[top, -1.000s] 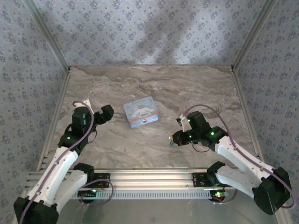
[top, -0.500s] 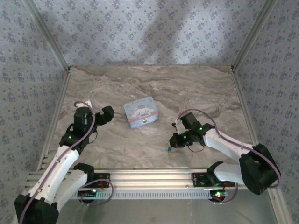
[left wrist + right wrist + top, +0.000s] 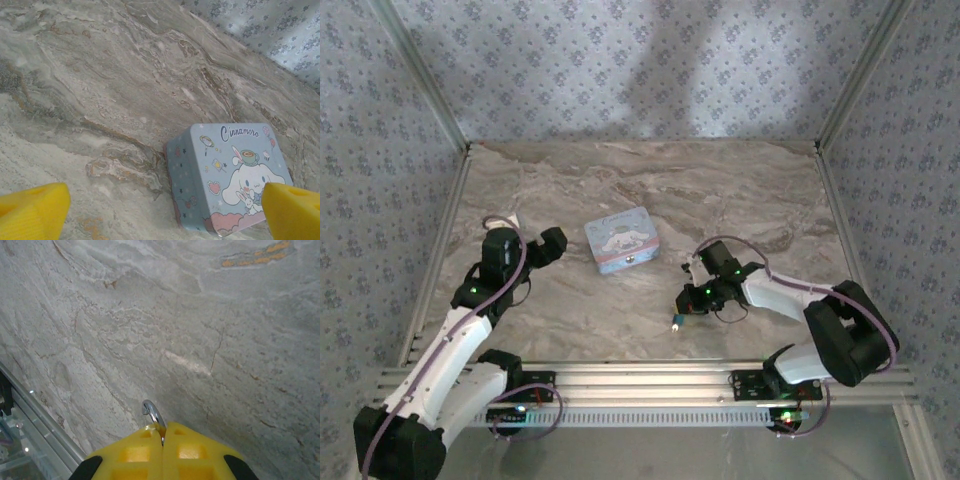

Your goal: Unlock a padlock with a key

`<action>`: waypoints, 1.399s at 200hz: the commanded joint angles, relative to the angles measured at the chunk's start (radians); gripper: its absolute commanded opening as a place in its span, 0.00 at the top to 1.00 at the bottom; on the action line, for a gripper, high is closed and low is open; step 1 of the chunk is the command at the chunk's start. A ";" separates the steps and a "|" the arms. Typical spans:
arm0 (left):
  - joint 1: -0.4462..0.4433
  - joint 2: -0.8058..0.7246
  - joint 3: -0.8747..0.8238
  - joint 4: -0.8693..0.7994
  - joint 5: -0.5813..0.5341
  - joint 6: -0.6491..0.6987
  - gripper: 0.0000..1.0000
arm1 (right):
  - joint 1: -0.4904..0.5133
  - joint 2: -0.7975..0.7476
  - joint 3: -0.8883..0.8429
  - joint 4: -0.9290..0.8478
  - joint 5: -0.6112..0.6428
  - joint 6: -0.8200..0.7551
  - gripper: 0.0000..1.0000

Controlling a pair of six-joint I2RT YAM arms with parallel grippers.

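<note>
My right gripper (image 3: 683, 306) is low over the table's front middle, shut on the padlock. A curved silver shackle (image 3: 153, 415) pokes out past the closed yellow fingertips (image 3: 142, 445), its free end loose. A small teal bit of the padlock (image 3: 676, 322) shows just beyond the gripper in the top view. The key is out of view. My left gripper (image 3: 530, 238) stands open at the left, with nothing between its yellow pads (image 3: 32, 210).
A pale blue tin with a white cartoon character (image 3: 621, 239) lies mid-table, just right of the left gripper; its corner (image 3: 225, 175) sits near that gripper's right pad. An aluminium rail (image 3: 640, 375) runs along the near edge, close to the right gripper.
The right arm has folded in, carrying its shut gripper slightly left and toward the near edge; the teal bit now shows below it. The left arm has hardly moved.
</note>
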 commanded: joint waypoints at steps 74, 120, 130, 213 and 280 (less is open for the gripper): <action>0.009 0.006 0.033 0.018 -0.003 0.015 0.02 | -0.072 -0.154 0.012 -0.065 0.087 -0.022 0.72; 0.027 -0.001 0.102 0.028 -0.126 0.145 0.02 | -0.178 -0.369 0.056 -0.125 0.270 -0.093 0.59; 0.032 -0.004 0.100 0.056 -0.163 0.203 0.02 | -0.206 -0.422 0.053 -0.113 0.326 -0.109 0.54; 0.227 0.038 -0.039 0.319 -0.312 0.381 0.02 | -0.553 -0.626 -0.085 0.146 0.550 -0.262 0.05; 0.261 0.167 -0.140 0.482 -0.319 0.437 0.02 | -0.686 -0.440 -0.327 0.722 0.571 -0.348 0.00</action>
